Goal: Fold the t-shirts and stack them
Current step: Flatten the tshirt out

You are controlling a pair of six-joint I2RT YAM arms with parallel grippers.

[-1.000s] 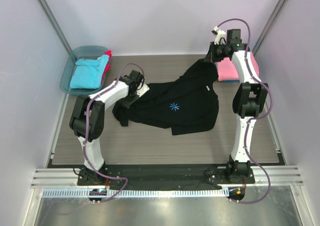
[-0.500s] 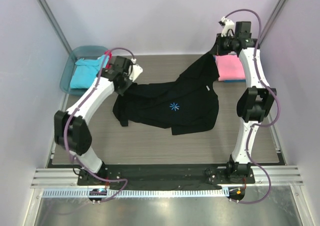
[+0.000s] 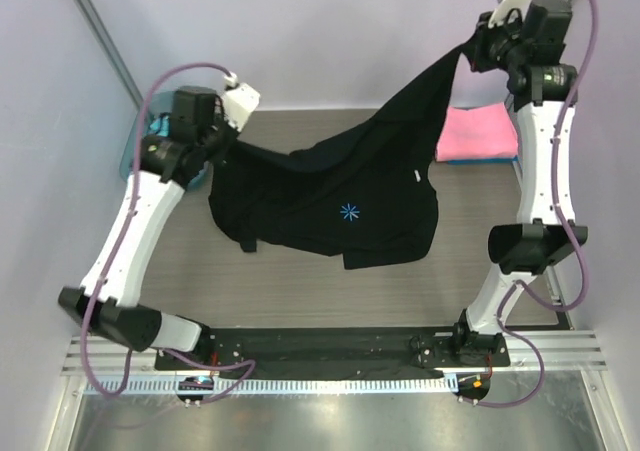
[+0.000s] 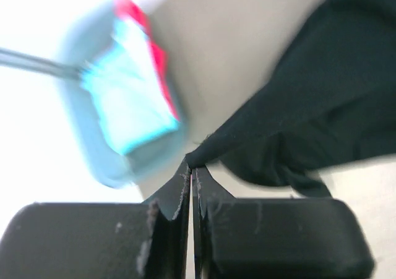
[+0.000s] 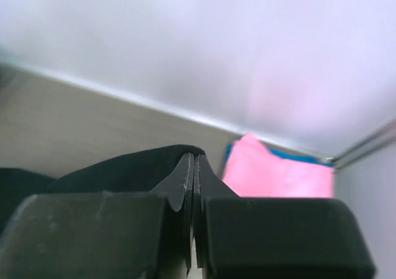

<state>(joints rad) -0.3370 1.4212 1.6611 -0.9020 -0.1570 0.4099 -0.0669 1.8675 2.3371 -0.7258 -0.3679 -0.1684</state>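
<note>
My left gripper (image 4: 190,167) and right gripper (image 5: 193,161) each pinch the black shirt (image 3: 350,186) tight; I should raise both evenly, stretching the edge taut.

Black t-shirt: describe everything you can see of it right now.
The black t-shirt is soft, matte cloth with a small light-blue asterisk mark near its middle and a tiny white tag. It is unfolded and rumpled. The left gripper pinches a thin fold at one end and the right gripper pinches another at the far end. The upper edge hangs stretched between them, raised higher on the right. The lower part lies in loose creases on the wood-look table.
</note>
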